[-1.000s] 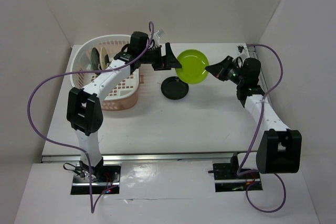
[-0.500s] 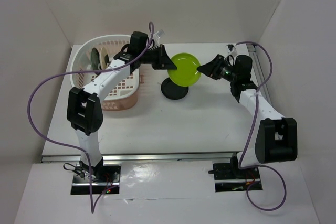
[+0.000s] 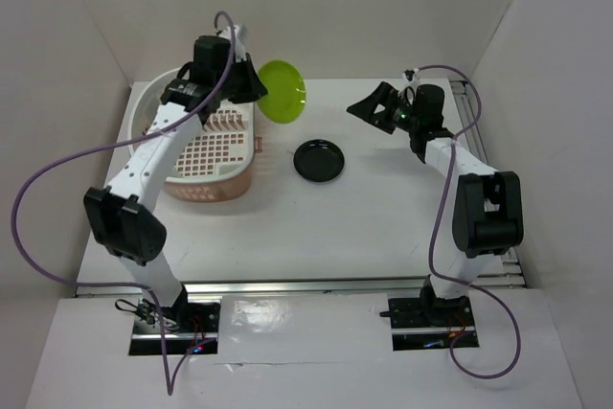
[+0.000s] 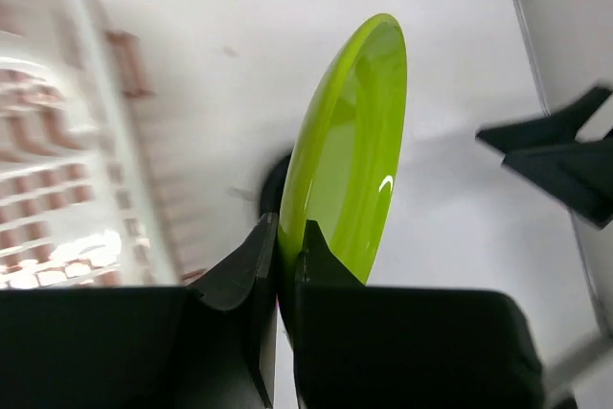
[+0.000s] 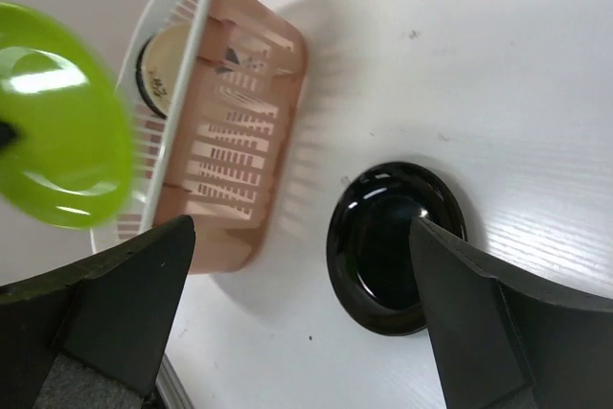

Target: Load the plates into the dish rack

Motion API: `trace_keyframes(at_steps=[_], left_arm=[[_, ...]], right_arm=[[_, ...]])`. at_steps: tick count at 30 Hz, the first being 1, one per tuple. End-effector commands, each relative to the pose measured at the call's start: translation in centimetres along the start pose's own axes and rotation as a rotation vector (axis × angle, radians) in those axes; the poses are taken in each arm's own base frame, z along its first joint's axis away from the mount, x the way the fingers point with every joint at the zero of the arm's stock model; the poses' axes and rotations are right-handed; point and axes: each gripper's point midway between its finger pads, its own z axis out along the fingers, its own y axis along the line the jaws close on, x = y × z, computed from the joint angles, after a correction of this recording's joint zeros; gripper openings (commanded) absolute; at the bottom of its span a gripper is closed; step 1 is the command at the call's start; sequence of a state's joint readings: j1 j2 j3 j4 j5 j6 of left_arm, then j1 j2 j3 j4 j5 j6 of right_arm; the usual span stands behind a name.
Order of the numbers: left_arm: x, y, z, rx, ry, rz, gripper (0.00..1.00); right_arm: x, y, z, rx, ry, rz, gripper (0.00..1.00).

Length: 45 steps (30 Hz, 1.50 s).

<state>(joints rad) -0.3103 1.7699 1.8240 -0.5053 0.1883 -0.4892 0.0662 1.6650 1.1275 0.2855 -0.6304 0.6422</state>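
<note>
1 lime green plate is pinched by its rim between the jaws of the left gripper and is held raised on edge just beside the right rim of the dish rack. The jaws of the right gripper are spread wide, and nothing is held between them. 1 black plate is laid flat on the table between rack and right gripper. 1 cream plate is seen standing inside the rack.

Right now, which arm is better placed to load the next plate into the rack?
Left. The left gripper is shut on the rim of the lime green plate, raised beside the dish rack. The right gripper is open and empty, facing the black plate.
</note>
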Motion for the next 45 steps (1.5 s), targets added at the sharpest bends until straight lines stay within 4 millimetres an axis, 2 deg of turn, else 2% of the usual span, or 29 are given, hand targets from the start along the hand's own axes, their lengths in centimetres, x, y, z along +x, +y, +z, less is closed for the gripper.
trace_keyframes(at_steps=[1,2,4,5,7,9,13,14,18,20,22,23,31,41,42,45], left_arm=[[-7.5,2.3,-7.4,-0.256,-0.299,0.115,0.00],[-8.3,3.7,-8.0,-0.340,-0.344,0.134,0.00],[-9.0,5.2,-9.0,-0.419,-0.378,0.151,0.00],[-9.8,6.7,-9.6,-0.493,-0.410,0.161,0.00],[-10.1,8.1,-10.0,-0.559,-0.427,0.172,0.00],[-9.6,10.4,-10.2,-0.659,-0.420,0.204,0.00],[-10.0,12.5,-10.5,-0.759,-0.453,0.257,0.00],[-9.9,13.6,-9.8,-0.790,-0.431,0.279,0.00],[-10.1,15.5,-8.8,-0.888,-0.413,0.338,0.00],[-9.9,16.8,-7.6,-0.926,-0.393,0.343,0.00],[-10.6,17.2,-7.4,-0.937,-0.395,0.356,0.00],[-10.2,17.8,-6.6,-0.955,-0.378,0.365,0.00],[-9.9,19.7,-5.0,-1.036,-0.347,0.441,0.00],[-7.2,22.3,-1.7,-1.023,-0.285,0.387,0.00],[-6.2,22.9,-0.9,-1.027,-0.255,0.385,0.00],[-5.8,23.3,-0.4,-1.039,-0.247,0.369,0.00]], right_arm=[[-0.9,0.3,1.6,-0.034,-0.011,0.002,1.00],[-0.3,-0.3,2.0,-0.036,0.006,0.021,1.00],[-0.2,0.2,2.4,-0.057,0.012,0.012,1.00],[0.1,-0.2,2.6,-0.051,0.019,0.018,1.00],[0.1,-0.2,2.6,-0.051,0.019,0.018,1.00],[0.3,-0.5,2.7,-0.047,0.024,0.023,1.00],[0.5,-0.7,2.7,-0.047,0.025,0.023,1.00],[0.5,-0.7,2.7,-0.047,0.025,0.023,1.00],[1.0,-0.8,2.6,-0.054,0.031,0.023,1.00],[1.1,-0.7,2.6,-0.061,0.036,0.023,1.00],[1.1,-0.7,2.6,-0.061,0.036,0.023,1.00],[1.1,-0.7,2.6,-0.060,0.037,0.032,1.00],[1.4,-0.9,2.7,-0.063,0.048,0.038,1.00],[1.8,-1.0,3.2,-0.089,0.064,0.052,1.00],[1.8,-1.0,3.2,-0.089,0.064,0.052,1.00],[1.8,-1.0,3.2,-0.089,0.064,0.052,1.00]])
